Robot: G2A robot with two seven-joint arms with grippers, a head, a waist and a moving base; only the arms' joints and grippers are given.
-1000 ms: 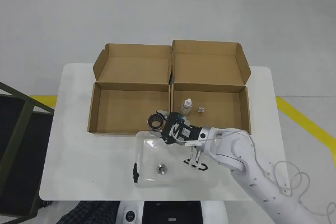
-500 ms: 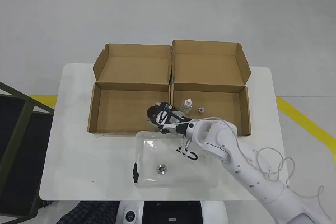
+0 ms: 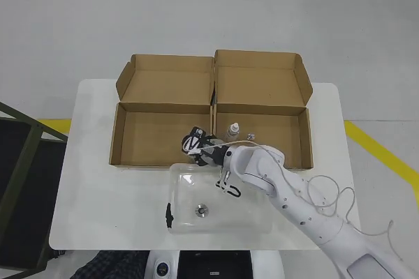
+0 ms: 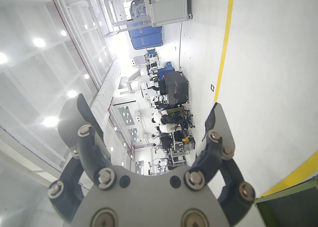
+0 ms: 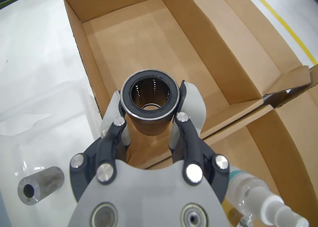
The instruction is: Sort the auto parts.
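My right gripper [image 5: 149, 107] is shut on a black linear bearing [image 5: 150, 100], a hollow cylinder with a steel rim and ball rows inside. In the top view the right gripper [image 3: 198, 147] holds the bearing [image 3: 191, 144] just over the near right corner of the left cardboard box [image 3: 150, 136], whose floor [image 5: 149, 47] is bare. A grey metal sleeve [image 3: 202, 209] lies in the clear tray [image 3: 248, 217] on the near side; it also appears as the sleeve [image 5: 41, 185] in the right wrist view. My left gripper [image 4: 149, 111] stands open, facing the room, holding nothing.
The right cardboard box [image 3: 283, 139] holds a small spray bottle [image 3: 233, 130] and a small metal part [image 3: 251, 137]; the bottle [image 5: 253, 193] lies close under my right wrist. A black strip [image 3: 167, 215] lies in the tray. Both box lids stand open at the far side.
My right arm has carried the bearing leftward and away from the tray, from above the tray's far edge to over the left box's near right corner.
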